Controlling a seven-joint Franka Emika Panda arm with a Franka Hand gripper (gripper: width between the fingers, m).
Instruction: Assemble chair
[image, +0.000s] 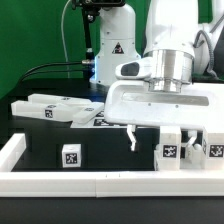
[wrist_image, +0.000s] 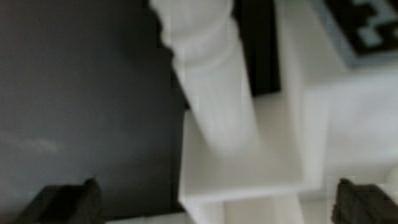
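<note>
My gripper (image: 150, 142) hangs low over the black table at the exterior view's right, jaws wide apart. In the wrist view the gripper (wrist_image: 217, 205) shows both dark fingertips (wrist_image: 71, 202) at the picture's edge. A blurred white chair part (wrist_image: 240, 150) lies between them, with a gap to one finger. Upright white chair parts with tags (image: 170, 151) stand right beside the gripper, with more to their right (image: 213, 149). A tagged white block (image: 70, 155) stands alone toward the exterior view's left. Flat white chair parts (image: 50, 108) lie at the back left.
The white border rail (image: 110, 181) runs along the front and up the exterior view's left side. The marker board (image: 104, 119) lies behind the gripper. The robot base (image: 112, 45) stands at the back before a green wall.
</note>
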